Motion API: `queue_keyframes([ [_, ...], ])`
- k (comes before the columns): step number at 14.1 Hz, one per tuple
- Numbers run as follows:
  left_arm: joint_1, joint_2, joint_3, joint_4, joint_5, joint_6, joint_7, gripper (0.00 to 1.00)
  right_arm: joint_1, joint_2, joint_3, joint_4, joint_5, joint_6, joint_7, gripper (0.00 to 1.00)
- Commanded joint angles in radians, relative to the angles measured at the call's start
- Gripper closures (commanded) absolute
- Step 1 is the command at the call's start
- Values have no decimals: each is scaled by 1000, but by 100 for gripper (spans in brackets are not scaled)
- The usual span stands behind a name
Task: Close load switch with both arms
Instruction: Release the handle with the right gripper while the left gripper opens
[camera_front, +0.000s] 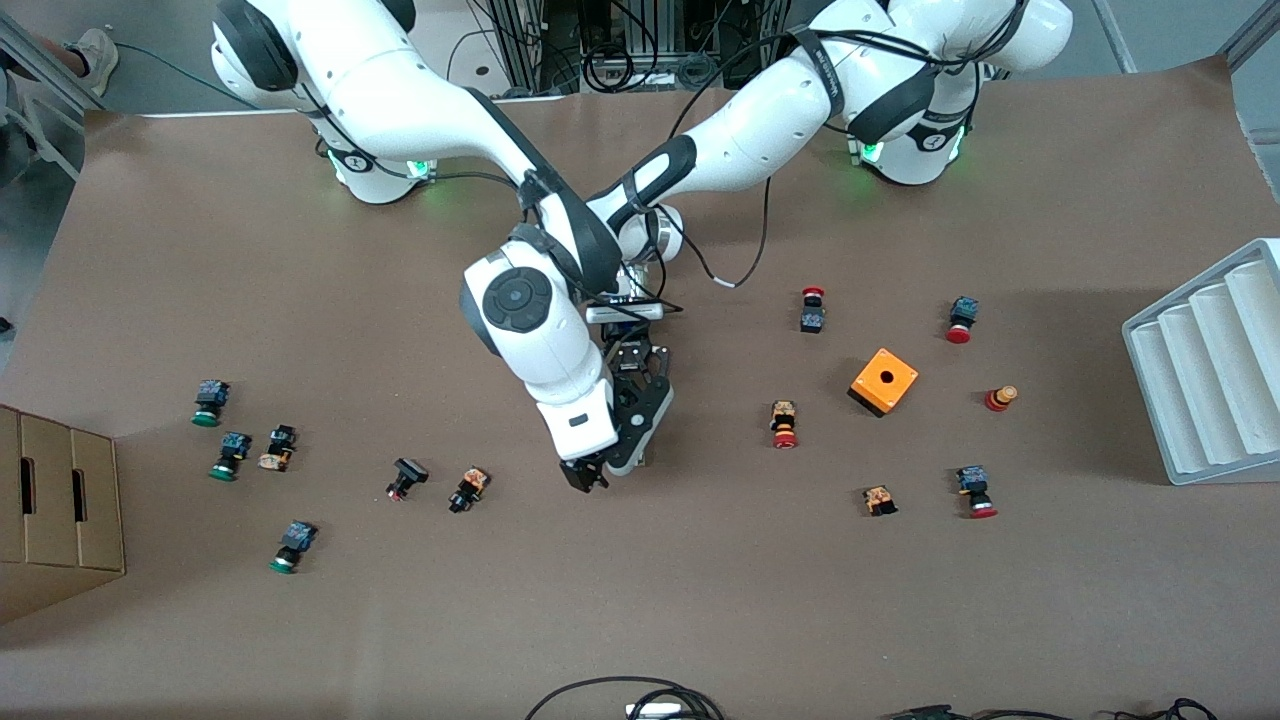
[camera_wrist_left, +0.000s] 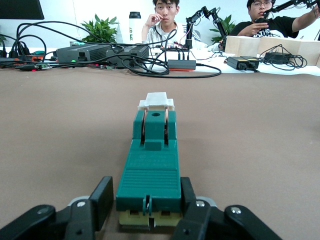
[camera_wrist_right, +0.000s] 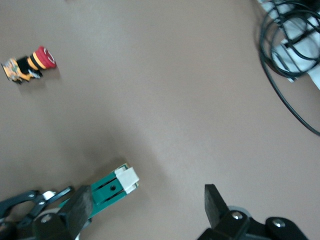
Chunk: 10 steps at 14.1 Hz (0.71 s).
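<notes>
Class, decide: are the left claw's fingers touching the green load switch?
Touching. The left wrist view shows the left claw with both black fingers at the sides of the load switch, a slight gap visible on one side only.

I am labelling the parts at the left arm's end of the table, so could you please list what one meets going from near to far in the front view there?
Orange-and-black part, blue button with red cap, red-capped button, small red-and-tan button, orange box, blue button, black button.

Robotics lab: paper-covered table (camera_front: 300, 620), cabled electronics bench (camera_wrist_left: 125, 52), seated onlookers (camera_wrist_left: 165, 20) (small arm (camera_wrist_left: 207, 17) alongside).
</notes>
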Motion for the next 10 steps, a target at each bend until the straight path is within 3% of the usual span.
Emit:
queue_keyframes([
  [1,-19,5,14,19,6,-16,-12,1,-29,-67,6,-8,25,-71,80,0],
  [7,-26,-11,7,20,-15,-15,46,0,-130,-159,7,-22,28,-173,276,0],
  [10,-28,-48,0,22,-118,-9,182,0,-173,-213,7,-22,25,-293,390,0],
])
